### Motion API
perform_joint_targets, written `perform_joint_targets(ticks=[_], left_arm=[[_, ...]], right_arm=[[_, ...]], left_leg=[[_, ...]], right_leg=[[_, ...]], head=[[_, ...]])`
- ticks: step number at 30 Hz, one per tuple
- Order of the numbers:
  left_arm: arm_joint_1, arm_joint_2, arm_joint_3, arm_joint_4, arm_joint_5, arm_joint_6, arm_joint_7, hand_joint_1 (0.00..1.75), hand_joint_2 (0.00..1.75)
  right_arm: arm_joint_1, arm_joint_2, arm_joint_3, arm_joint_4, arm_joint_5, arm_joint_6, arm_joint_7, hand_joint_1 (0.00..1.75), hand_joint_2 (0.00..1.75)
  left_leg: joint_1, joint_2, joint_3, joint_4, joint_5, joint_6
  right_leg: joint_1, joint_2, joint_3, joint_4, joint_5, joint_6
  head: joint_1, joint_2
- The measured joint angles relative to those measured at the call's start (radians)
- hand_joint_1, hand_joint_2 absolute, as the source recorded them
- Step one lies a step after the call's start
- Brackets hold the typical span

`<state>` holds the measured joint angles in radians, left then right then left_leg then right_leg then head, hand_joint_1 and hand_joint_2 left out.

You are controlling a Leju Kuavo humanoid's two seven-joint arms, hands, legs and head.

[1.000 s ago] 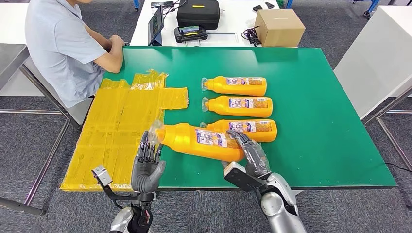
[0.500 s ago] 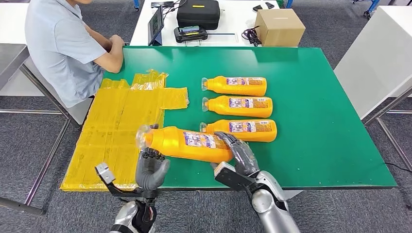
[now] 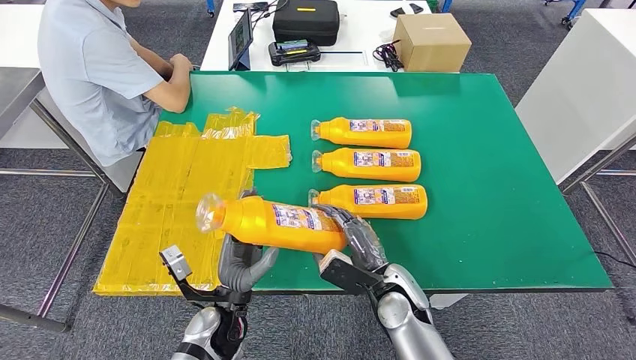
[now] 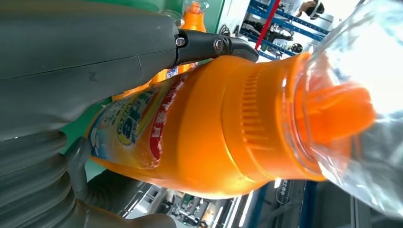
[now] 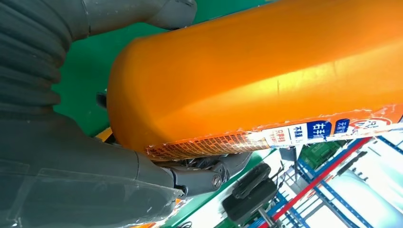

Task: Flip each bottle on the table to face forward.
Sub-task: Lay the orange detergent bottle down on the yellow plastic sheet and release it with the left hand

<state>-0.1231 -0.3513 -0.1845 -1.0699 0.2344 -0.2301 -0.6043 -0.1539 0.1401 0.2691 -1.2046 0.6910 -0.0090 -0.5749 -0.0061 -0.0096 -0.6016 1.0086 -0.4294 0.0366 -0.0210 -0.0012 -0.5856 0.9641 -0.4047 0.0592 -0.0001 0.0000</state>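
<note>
Both hands are gripping one bottle [image 3: 277, 223] off the table [image 3: 487, 187]: left hand [image 3: 241, 262] at nine o'clock cradling the neck, right hand [image 3: 352, 244] clasping the base, seemingly for turning.

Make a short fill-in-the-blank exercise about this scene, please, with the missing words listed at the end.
1. The lifted bottle is held by ____ hands.
2. ____ more bottles lie on the green table.
3. The right hand grips the bottle's ____ end.
4. The left hand supports it near the ____.

Missing words: both; three; bottom; cap
</note>
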Motion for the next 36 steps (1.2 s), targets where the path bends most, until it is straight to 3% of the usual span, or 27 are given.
perform_joint_targets(ticks=[10, 11, 14, 15, 31, 33, 36], left_arm=[[-0.004, 0.0, -0.003, 0.001, -0.013, 0.016, -0.01, 0.01, 1.75], [-0.005, 0.0, -0.003, 0.001, -0.013, 0.017, -0.013, 0.21, 1.75], [-0.009, 0.0, -0.001, 0.0, -0.007, 0.013, -0.02, 1.51, 1.75], [-0.01, 0.0, 0.0, 0.0, -0.004, 0.01, -0.022, 1.75, 1.75], [-0.006, 0.0, 0.024, -0.021, 0.017, -0.022, -0.024, 1.75, 1.75], [-0.006, 0.0, 0.027, -0.021, 0.017, -0.024, -0.023, 1.75, 1.75], [-0.006, 0.0, 0.03, -0.021, 0.014, -0.036, -0.02, 1.75, 1.75]], right_arm=[[-0.004, 0.004, 0.019, 0.005, 0.0, 0.004, 0.007, 1.75, 1.75], [-0.005, 0.006, 0.022, 0.006, 0.0, 0.006, 0.008, 1.75, 1.75], [-0.006, 0.008, 0.035, 0.013, 0.0, 0.01, 0.01, 1.75, 1.75], [-0.007, 0.008, 0.038, 0.016, 0.0, 0.01, 0.011, 1.75, 1.75], [-0.01, 0.008, 0.043, 0.051, -0.005, -0.003, 0.017, 1.71, 1.75], [-0.01, 0.008, 0.043, 0.054, -0.005, -0.003, 0.017, 1.51, 1.75], [-0.011, 0.008, 0.043, 0.057, -0.003, -0.003, 0.016, 0.35, 1.75]], left_leg=[[0.0, 0.0, 0.0, 0.0, 0.0, 0.0], [0.0, 0.0, 0.0, 0.0, 0.0, 0.0], [0.0, 0.0, 0.0, 0.0, 0.0, 0.0], [0.0, 0.0, 0.0, 0.0, 0.0, 0.0], [0.0, 0.0, 0.0, 0.0, 0.0, 0.0], [0.0, 0.0, 0.0, 0.0, 0.0, 0.0], [0.0, 0.0, 0.0, 0.0, 0.0, 0.0]], right_leg=[[0.0, 0.0, 0.0, 0.0, 0.0, 0.0], [0.0, 0.0, 0.0, 0.0, 0.0, 0.0], [0.0, 0.0, 0.0, 0.0, 0.0, 0.0], [0.0, 0.0, 0.0, 0.0, 0.0, 0.0], [0.0, 0.0, 0.0, 0.0, 0.0, 0.0], [0.0, 0.0, 0.0, 0.0, 0.0, 0.0], [0.0, 0.0, 0.0, 0.0, 0.0, 0.0]], head=[[0.0, 0.0], [0.0, 0.0], [0.0, 0.0], [0.0, 0.0], [0.0, 0.0], [0.0, 0.0], [0.0, 0.0]])
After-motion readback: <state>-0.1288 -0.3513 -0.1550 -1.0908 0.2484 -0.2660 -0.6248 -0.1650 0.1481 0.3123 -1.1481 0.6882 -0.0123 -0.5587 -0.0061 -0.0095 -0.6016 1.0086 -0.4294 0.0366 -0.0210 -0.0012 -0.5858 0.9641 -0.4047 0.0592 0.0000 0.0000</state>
